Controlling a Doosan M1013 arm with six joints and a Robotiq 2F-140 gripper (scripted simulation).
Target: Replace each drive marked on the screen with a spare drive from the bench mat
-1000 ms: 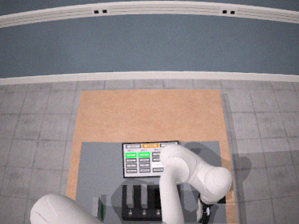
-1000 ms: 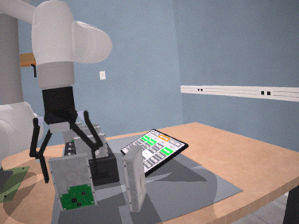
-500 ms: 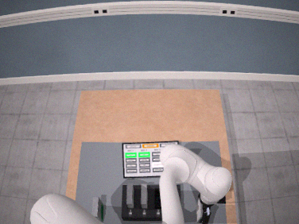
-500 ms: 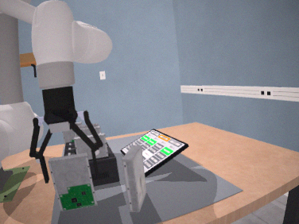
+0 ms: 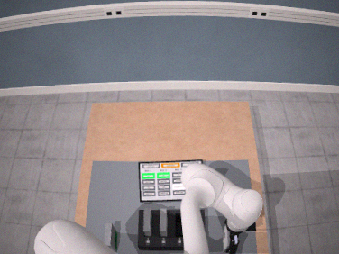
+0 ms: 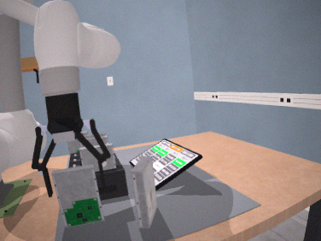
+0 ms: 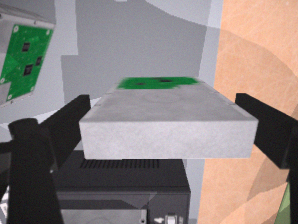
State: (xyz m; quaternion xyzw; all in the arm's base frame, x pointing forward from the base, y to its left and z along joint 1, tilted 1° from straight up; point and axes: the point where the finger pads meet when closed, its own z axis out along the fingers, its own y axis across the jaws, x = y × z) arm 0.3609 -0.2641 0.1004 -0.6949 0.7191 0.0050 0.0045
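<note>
My gripper [image 6: 76, 188] [image 7: 162, 108] is open, its fingers on either side of a grey drive [image 6: 78, 181] [image 7: 167, 140] with a green board low on its face. A gap shows between the drive and each finger in the wrist view. This drive stands upright on the mat beside the dock [image 5: 160, 246] [image 6: 114, 184] [image 7: 120, 176]. A second drive [image 6: 144, 192] [image 7: 27, 55] stands upright nearby. Another drive [image 5: 109, 235] stands left of the dock. Drives [image 5: 147, 221] [image 5: 163, 221] fill two dock bays; the bay beside them looks dark, and my arm hides the rest.
The tilted screen [image 5: 158, 196] [image 6: 195, 159] shows green cells and one orange cell; its small text is unreadable. It stands behind the dock on the grey mat [image 5: 113, 180] [image 6: 230, 202]. A green board [image 6: 14, 196] lies on the wooden table [image 5: 167, 131] at the robot's side.
</note>
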